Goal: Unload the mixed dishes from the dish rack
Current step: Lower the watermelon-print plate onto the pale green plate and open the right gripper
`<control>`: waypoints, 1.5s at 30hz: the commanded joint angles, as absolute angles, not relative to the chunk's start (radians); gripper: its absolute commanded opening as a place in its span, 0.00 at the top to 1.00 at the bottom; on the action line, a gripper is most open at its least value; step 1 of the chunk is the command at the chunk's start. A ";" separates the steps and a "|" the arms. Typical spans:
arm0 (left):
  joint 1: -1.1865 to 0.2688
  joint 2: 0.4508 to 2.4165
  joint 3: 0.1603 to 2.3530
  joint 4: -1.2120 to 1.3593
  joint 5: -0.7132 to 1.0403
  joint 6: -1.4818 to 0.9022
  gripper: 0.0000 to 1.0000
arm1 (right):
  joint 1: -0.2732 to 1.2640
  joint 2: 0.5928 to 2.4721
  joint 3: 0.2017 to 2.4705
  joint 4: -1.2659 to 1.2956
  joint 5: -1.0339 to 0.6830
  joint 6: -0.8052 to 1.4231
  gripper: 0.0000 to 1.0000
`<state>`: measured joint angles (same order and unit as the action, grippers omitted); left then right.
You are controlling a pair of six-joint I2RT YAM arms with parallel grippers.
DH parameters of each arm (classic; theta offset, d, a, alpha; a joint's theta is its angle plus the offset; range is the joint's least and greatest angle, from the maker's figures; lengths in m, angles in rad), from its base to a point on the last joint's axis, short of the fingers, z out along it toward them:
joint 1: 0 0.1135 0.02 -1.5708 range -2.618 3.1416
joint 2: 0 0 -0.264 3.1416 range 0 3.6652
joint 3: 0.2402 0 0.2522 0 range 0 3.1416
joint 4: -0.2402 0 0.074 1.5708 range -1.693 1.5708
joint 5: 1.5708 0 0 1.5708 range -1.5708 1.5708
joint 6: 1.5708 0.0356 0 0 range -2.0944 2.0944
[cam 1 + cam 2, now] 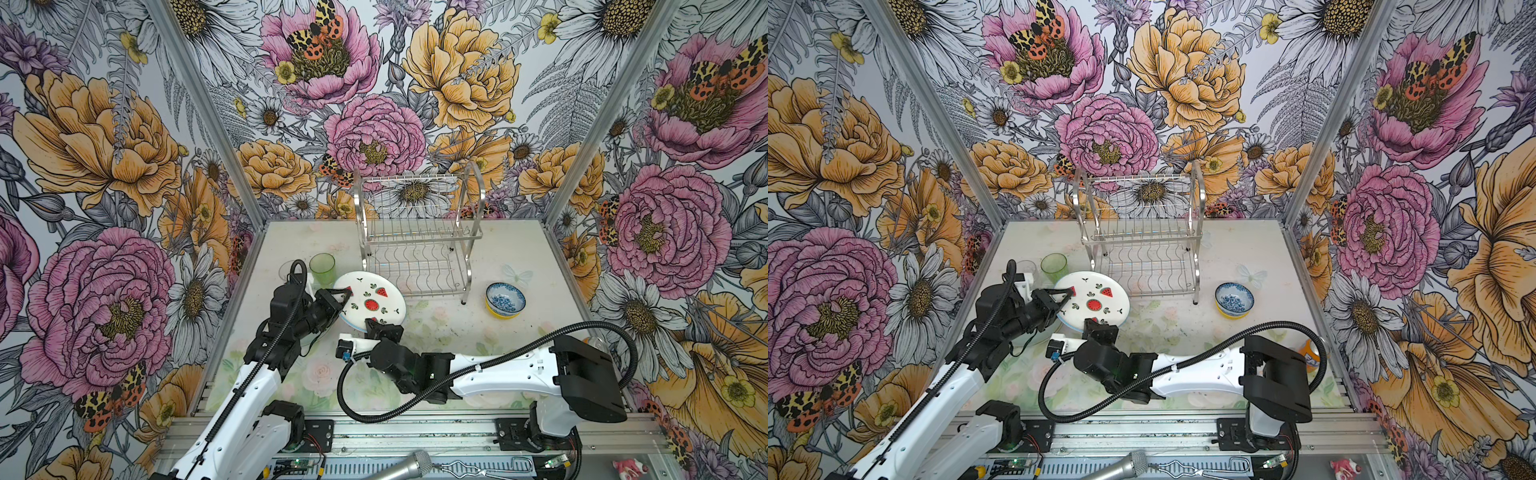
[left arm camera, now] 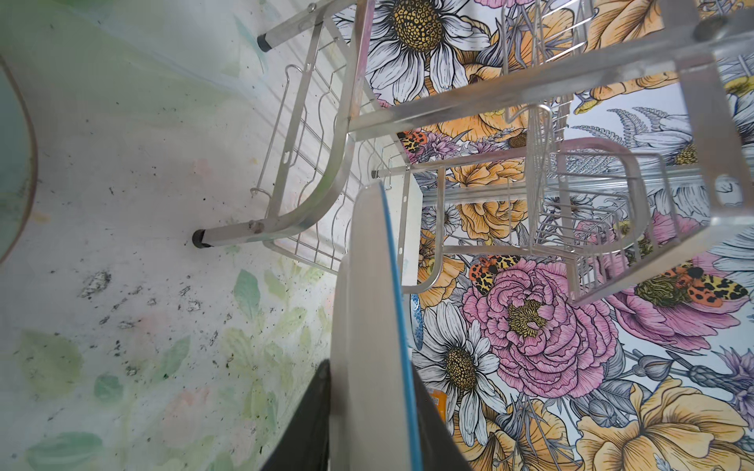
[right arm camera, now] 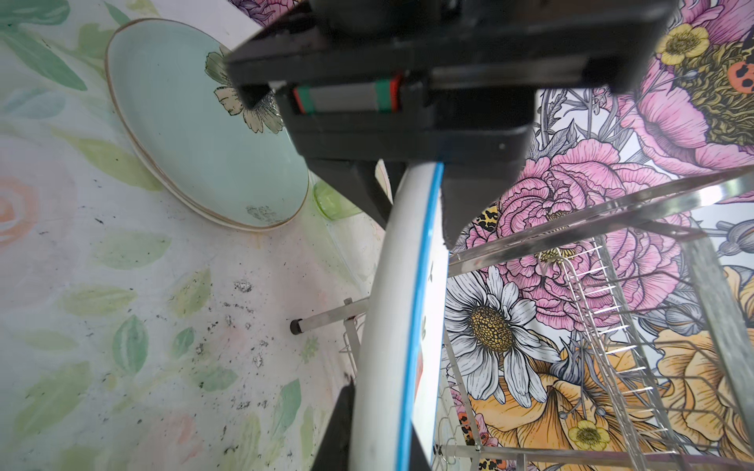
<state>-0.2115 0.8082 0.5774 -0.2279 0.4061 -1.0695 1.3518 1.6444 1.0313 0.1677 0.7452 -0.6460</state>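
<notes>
Both top views look steeply down from high above the 6 o'clock edge of the table [image 1: 519,249], far off, and share almost the whole scene, with the dish rack [image 1: 419,237] toward 12 o'clock. The left wrist camera sits very close at the 9 o'clock rim of the watermelon plate [image 2: 367,326] and faces 3 o'clock, while the right wrist camera, equally close at its 6 o'clock rim, faces 12 o'clock; both share this plate edge and the rack.
</notes>
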 commanded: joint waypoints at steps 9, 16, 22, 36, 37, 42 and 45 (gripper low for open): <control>-0.148 0.808 0.531 -0.121 0.454 -1.012 1.00 | 1.355 1.561 1.058 0.311 0.791 -0.548 0.37; -0.129 0.804 0.524 -0.101 0.465 -1.012 1.00 | 1.338 1.460 0.990 0.309 0.774 -0.481 0.19; -0.118 0.795 0.517 -0.114 0.445 -0.993 1.00 | 1.326 1.383 0.948 0.308 0.772 -0.428 0.16; -0.067 0.608 0.420 -0.197 0.254 -0.974 1.00 | 1.124 1.126 0.850 0.267 0.601 -0.247 0.10; -0.063 0.580 0.411 -0.199 0.241 -0.979 1.00 | 1.110 1.114 0.847 0.261 0.594 -0.246 0.10; -0.010 0.465 0.409 -0.282 0.205 -0.976 1.00 | 1.042 1.074 0.825 0.242 0.600 -0.221 0.09; 0.035 0.419 0.422 -0.354 0.188 -0.968 1.00 | 0.994 1.051 0.802 0.234 0.593 -0.174 0.09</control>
